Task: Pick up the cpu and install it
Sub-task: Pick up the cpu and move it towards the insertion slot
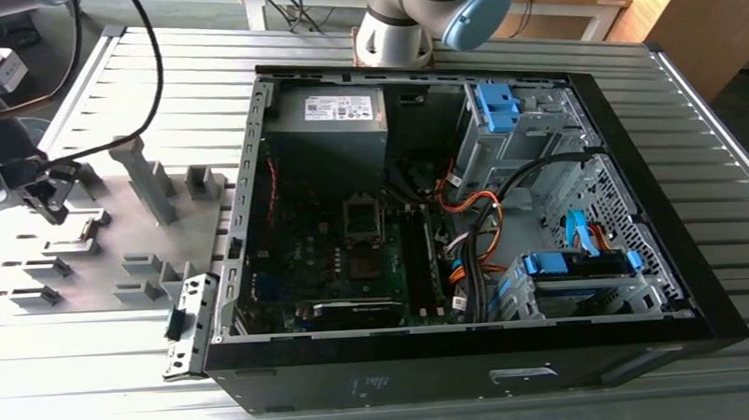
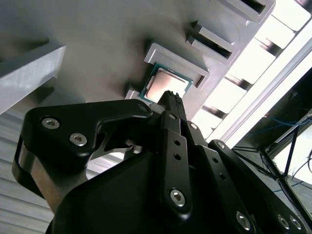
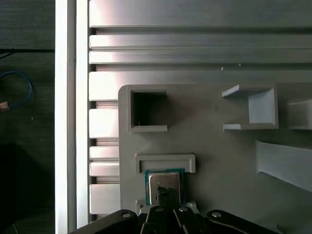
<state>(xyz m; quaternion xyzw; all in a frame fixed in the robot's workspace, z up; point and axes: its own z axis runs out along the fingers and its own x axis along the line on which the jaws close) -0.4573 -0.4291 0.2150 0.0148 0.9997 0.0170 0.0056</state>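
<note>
- Ribbed aluminium worktop (image 1: 94, 393). A flat grey plastic holder tray (image 1: 182, 237) lies at the exterior view's left. Beside it, a black tower computer case (image 1: 455, 380) lies on its side with its panel off and the green mainboard exposed.
- The cpu (image 3: 158, 181), a small square chip with a silvery metal top and a green edge, sits flat in a raised grey corner nest (image 3: 165, 162) on the tray. The walls around it fix its position, so each pick starts from a known spot.
- The black linked-arm pincer (image 3: 165, 193) hangs directly above the chip, tips at its top face. In both wrist views the tips look drawn together and are not clamped around the chip's edges.
- The chip is well apart from the case and has not been lifted.
</note>
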